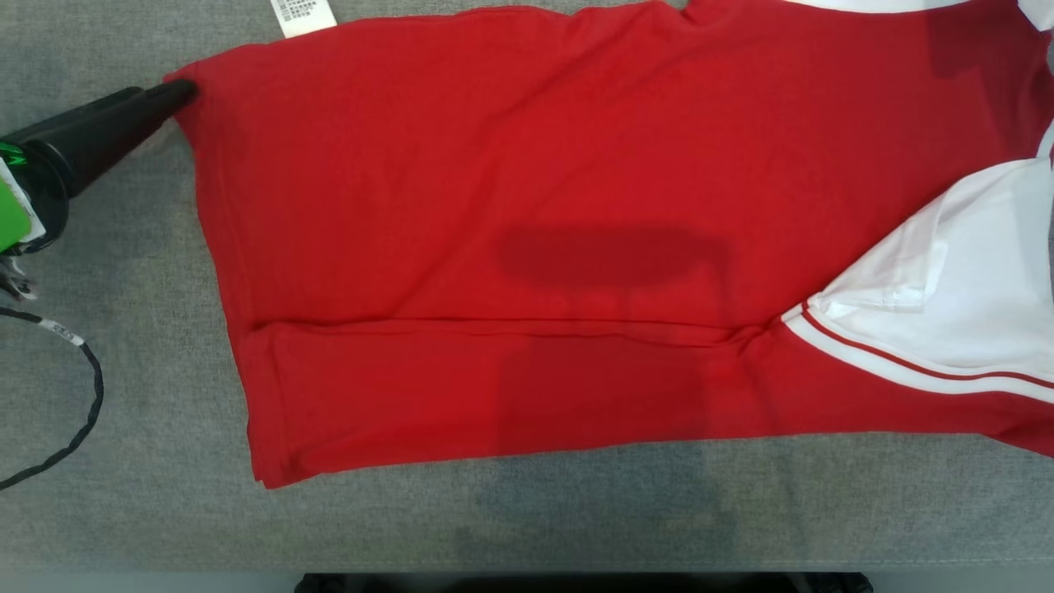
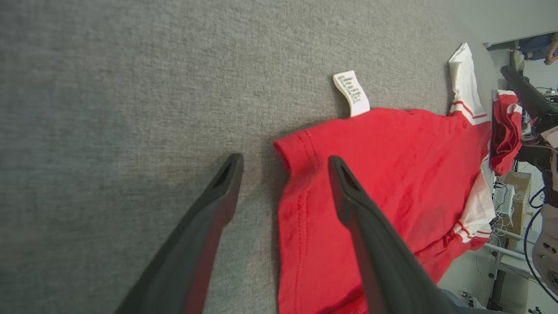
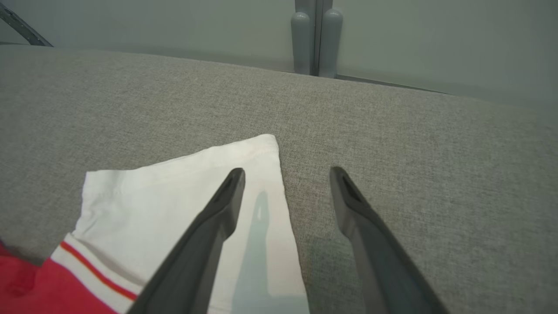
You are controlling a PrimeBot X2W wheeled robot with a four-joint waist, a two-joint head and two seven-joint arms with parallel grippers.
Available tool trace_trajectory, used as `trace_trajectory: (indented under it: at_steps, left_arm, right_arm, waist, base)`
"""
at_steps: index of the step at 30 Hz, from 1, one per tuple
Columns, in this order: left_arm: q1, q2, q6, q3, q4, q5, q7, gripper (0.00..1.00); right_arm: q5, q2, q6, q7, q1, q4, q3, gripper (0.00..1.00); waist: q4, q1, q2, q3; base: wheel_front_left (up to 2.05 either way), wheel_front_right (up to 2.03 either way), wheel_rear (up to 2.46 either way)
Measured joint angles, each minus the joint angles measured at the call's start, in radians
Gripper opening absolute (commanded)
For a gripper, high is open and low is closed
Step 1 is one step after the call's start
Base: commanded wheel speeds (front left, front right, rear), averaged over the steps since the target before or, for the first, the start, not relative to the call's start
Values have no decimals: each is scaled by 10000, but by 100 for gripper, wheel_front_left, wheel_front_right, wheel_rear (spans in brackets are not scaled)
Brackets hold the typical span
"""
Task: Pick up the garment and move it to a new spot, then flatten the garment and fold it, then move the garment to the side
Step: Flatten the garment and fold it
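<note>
Grey woven table [image 1: 123,511] beneath everything, pale wall beyond its far edge in the right wrist view. Spread on it, nearly filling the head view: red garment [image 1: 535,206], long axis running left to right, hem at the left end, white sleeve [image 1: 972,247] and red-striped white trim at the right end. Lies mostly flat, with a long crease along the near side, apparently a strip folded over, and a white care label [image 1: 303,15] poking out past the far edge. Looks thin and limp; likely to sag if lifted by one corner alone.

At the far-left hem corner: left claw [image 2: 285,160], spread wide, gripping nothing, one finger over red cloth and the other over bare table, so straddling that corner. At the right end: right claw [image 3: 287,171], likewise wide apart and empty, one finger above the white sleeve, the other over bare table just beyond the sleeve's edge. Each end nearest its own arm, garment stretched lengthwise between the two claws. Probably set for a pinch at both ends, to tauten or fold.
</note>
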Motion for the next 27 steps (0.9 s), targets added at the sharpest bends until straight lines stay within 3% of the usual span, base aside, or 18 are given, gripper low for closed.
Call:
trace_trajectory:
  at_steps: [11, 22, 24, 26, 27]
  left_arm:
    - [-679, -468, 8, -263, 625, -6, 198, 100]
    - [-1160, -803, -21, -815, 652, -4, 502, 98]
    - [-1253, -842, -58, -863, 675, 0, 502, 86]
    - [-1301, -874, -109, -903, 725, 36, 489, 49]
    - [-1326, -913, -138, -936, 777, 90, 483, 39]
  right_arm:
    - [-192, 732, 2, 40, -594, 1154, 420, 100]
    - [-435, 819, 2, 58, -1246, 1948, 466, 100]
    - [-435, 899, 0, 56, -1367, 2092, 470, 100]
    - [-437, 965, 6, 33, -1391, 2190, 493, 100]
    - [-437, 1012, 4, -56, -1394, 2257, 500, 100]
  waist:
    - [214, 0, 0, 127]
    - [454, -1, 0, 258]
    - [493, -1, 0, 345]
    - [518, 0, 0, 378]
    - [542, -1, 0, 399]
  base:
    - [0, 0, 0]
    - [0, 0, 0]
    - [0, 0, 0]
    - [0, 0, 0]
    - [0, 0, 0]
